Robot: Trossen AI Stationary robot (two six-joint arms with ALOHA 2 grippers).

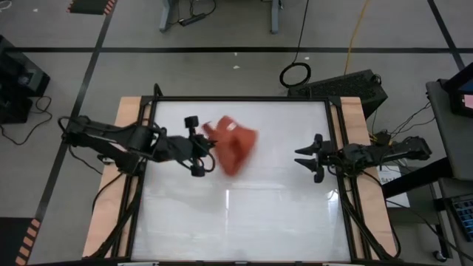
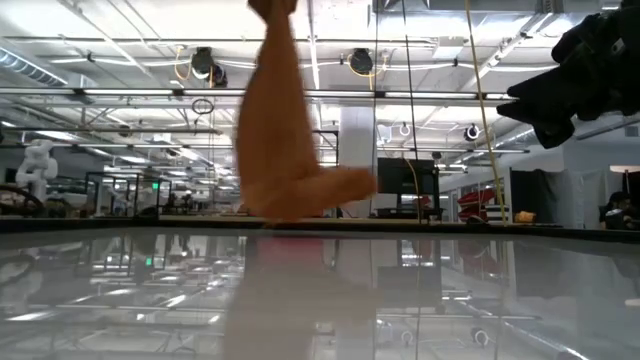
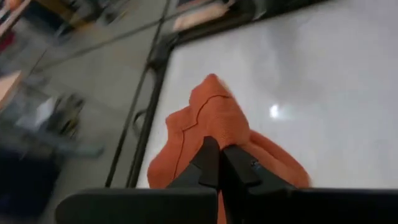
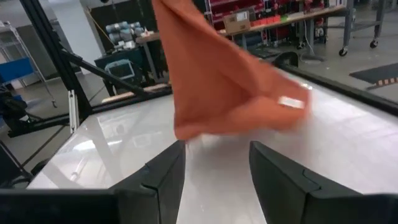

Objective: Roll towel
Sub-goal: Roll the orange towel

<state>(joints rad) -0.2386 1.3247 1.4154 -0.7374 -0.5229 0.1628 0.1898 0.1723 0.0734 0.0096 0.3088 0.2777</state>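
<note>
We find the left pincer [image 1: 209,151] closed tight on the towel [image 1: 235,145], its two dark fingers [image 3: 219,163] pressed together with rust-orange cloth caught between them. The pincer is raised above the counter [image 1: 244,214] and grips the cloth near its upper end. From the fingertips outward, the towel hangs down in a bunched, draped mass; in the low view its lowest fold [image 2: 300,195] reaches the counter surface or sits just above it, and we cannot tell which. A small pale label [image 4: 290,102] shows on the cloth on the side facing the right arm. In the high view the towel lies immediately beyond the left pincer's tips, toward the centre of the counter, between the two arms.

The right pincer [image 1: 306,157] stands well apart from the towel, near the right edge of the counter and above it, pointing toward the cloth. Its fingers [image 4: 163,177] are partly open with only bare counter showing between them; it holds nothing.

Beyond both pincers, the glossy white counter is bounded by a dark frame [image 1: 244,98], with wooden strips [image 1: 118,185] along the left and right sides. Cables [image 1: 295,73] lie on the floor past the far edge.
</note>
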